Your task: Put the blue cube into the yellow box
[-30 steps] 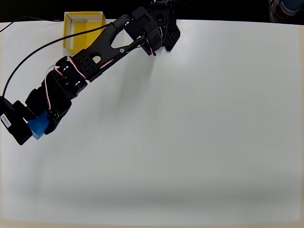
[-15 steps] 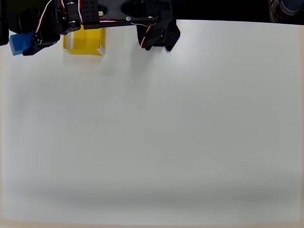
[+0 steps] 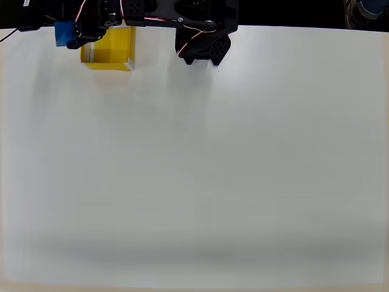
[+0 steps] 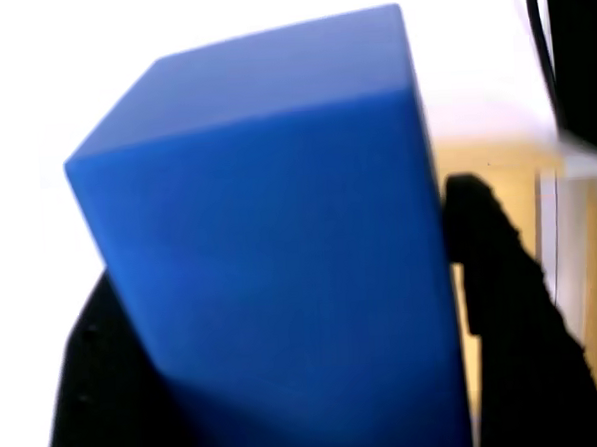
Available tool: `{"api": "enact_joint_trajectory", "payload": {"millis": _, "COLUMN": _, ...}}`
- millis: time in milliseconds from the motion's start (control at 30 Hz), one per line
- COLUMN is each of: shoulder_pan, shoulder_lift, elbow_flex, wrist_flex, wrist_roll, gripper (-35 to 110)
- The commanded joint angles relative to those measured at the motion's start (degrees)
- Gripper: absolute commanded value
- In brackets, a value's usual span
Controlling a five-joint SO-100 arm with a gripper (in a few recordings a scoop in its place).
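In the overhead view the blue cube (image 3: 62,33) hangs at the top left, just left of the yellow box (image 3: 110,51). My gripper (image 3: 65,34) is shut on it, and the black arm reaches over the box's far part and hides it. In the wrist view the blue cube (image 4: 279,235) looms large between two black fingers (image 4: 508,313). The yellow box (image 4: 572,239), with its pale wall, lies to the right behind the cube.
The arm's black base (image 3: 203,48) stands at the table's top centre. The white table (image 3: 213,170) spreads wide below it. A dark strip runs behind the far edge, with a bluish object (image 3: 368,8) at the top right corner.
The arm swung from the table's left side up to the far left corner. It then carried the cube rightward, closer to the box. The gripper stays shut on the cube.
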Motion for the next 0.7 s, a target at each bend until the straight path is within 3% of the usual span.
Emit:
{"api": "enact_joint_trajectory", "payload": {"millis": 0, "shoulder_pan": 2.11, "shoulder_lift": 8.26, "elbow_flex": 2.55, "wrist_flex": 1.05, "wrist_roll": -0.88, "gripper": 14}}
{"api": "enact_joint_trajectory", "payload": {"millis": 667, "shoulder_pan": 2.81, "shoulder_lift": 19.42, "elbow_flex": 23.03, "wrist_flex": 1.23, "wrist_roll": 0.26, "gripper": 14}}
